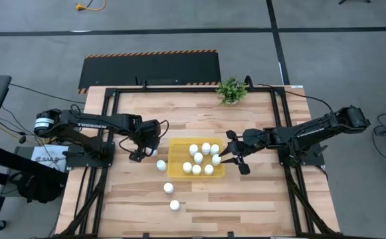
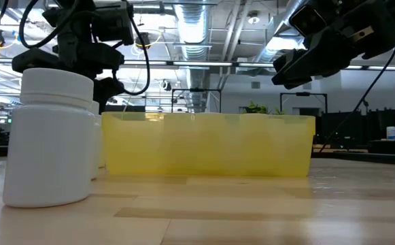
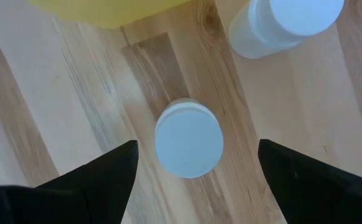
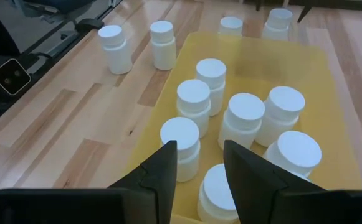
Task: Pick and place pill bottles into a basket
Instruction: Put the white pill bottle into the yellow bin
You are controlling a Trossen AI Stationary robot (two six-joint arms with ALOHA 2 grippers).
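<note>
The basket, a yellow tray [image 1: 176, 147], lies mid-table with several white pill bottles [image 4: 246, 118] standing upright on its floor. More bottles stand on the wood left of it and toward the near edge [image 1: 161, 164] [image 1: 169, 188] [image 1: 175, 205]. My left gripper [image 1: 139, 154] hangs open over another upright bottle [image 3: 189, 140] by the tray's left side. Its fingers [image 3: 106, 180] stand on either side of the cap without touching. My right gripper [image 1: 227, 155] is partly open and holds nothing, above the tray's right edge.
A small green potted plant [image 1: 231, 91] stands at the table's far edge. A black frame [image 1: 113, 133] runs along the table's left, far and right sides. Bare wood lies near the front right. A second bottle [image 3: 286, 25] stands close to the one under my left gripper.
</note>
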